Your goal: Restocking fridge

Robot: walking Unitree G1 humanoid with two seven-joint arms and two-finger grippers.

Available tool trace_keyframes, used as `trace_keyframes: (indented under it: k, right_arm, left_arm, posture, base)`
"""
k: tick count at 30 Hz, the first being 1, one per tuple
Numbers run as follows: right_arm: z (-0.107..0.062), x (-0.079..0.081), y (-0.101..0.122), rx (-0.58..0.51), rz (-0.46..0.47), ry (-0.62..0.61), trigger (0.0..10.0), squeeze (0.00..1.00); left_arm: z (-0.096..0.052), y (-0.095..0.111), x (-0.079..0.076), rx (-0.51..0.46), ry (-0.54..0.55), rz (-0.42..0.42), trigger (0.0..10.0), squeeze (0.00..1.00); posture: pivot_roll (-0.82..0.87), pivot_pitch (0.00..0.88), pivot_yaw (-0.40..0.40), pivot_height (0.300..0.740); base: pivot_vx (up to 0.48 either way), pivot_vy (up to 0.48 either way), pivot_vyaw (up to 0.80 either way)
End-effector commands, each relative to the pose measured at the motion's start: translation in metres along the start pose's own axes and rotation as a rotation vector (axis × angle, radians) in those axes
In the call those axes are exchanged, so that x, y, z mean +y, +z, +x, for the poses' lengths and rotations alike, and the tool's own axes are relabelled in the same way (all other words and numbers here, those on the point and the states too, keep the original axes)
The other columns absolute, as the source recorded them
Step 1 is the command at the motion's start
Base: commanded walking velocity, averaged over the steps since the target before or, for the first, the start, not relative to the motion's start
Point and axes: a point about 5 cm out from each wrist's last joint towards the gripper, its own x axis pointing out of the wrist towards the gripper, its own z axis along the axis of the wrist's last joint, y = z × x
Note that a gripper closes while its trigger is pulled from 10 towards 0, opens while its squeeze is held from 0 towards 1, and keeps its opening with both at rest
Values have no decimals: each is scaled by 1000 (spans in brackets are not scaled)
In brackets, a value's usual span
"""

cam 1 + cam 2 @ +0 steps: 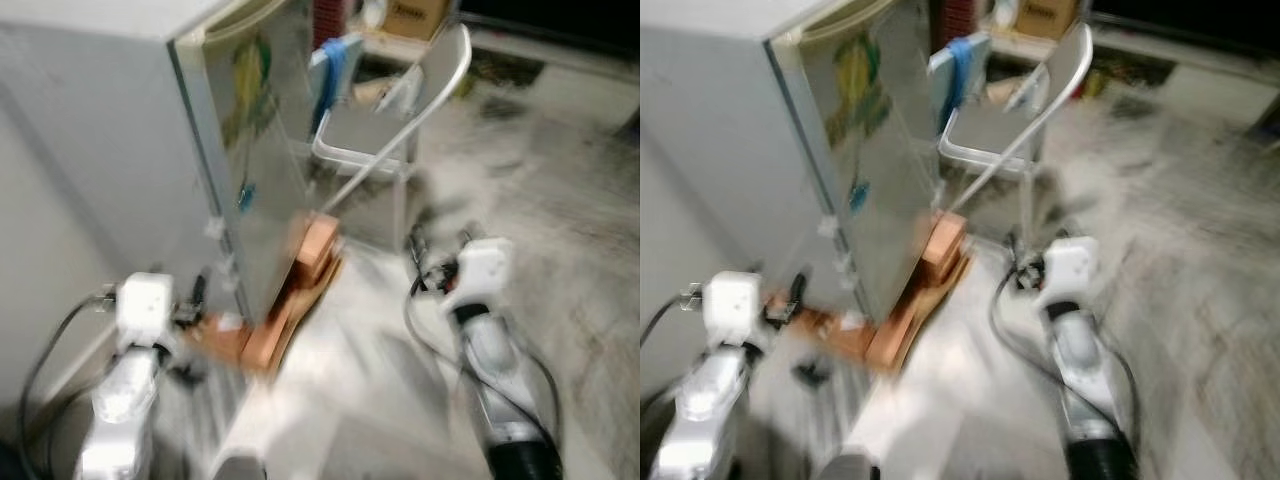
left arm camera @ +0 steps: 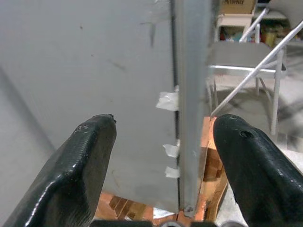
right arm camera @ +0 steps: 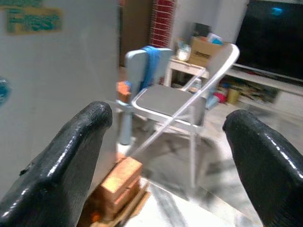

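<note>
A grey fridge (image 1: 100,130) stands at the left with its door (image 1: 270,150) closed; the door carries coloured stickers. Bits of white tape (image 2: 166,100) sit along the door seam. My left gripper (image 1: 195,298) is low beside the fridge's near corner, open and empty; in the left wrist view its fingers (image 2: 85,156) straddle the door edge (image 2: 189,71) from a short distance. My right gripper (image 1: 420,250) hangs over the floor to the right of the fridge, open and empty, facing the door front (image 3: 52,80) and the chair. The head views are blurred.
The fridge rests on wooden blocks (image 1: 310,270) that stick out at its front corner. A grey folding chair (image 1: 380,130) stands close behind, with a blue cloth (image 1: 335,60) beside it. A cardboard box (image 1: 415,15) and a dark screen (image 3: 274,38) sit further back. Grey floor (image 1: 560,250) spreads to the right.
</note>
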Motion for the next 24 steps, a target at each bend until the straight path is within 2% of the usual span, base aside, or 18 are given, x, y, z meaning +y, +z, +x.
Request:
trace_keyframes:
  k: [1, 4, 12, 24]
  right_arm:
    - [0, -16, 3, -6, -26, -44, 10000, 0]
    - [1, -16, 3, -6, -29, -46, 10000, 0]
    - [0, -14, 1, 5, -35, -48, 10000, 0]
    - [-2, -13, 1, 9, -36, -44, 10000, 0]
  left_arm:
    - [2, 3, -11, -16, -35, -12, 10000, 0]
    - [2, 4, -12, -27, -40, -10, 10000, 0]
    - [1, 7, -14, -42, -52, -17, 10000, 0]
    - [7, 12, -19, -62, -90, -21, 10000, 0]
  posture:
    - [77, 64, -11, 740]
    - [78, 67, -10, 740]
    - [79, 76, -6, 740]
    - [72, 90, -7, 740]
  base:
    - [0, 458, 0]
    - [0, 454, 0]
    - [0, 0, 0]
    - [0, 0, -766]
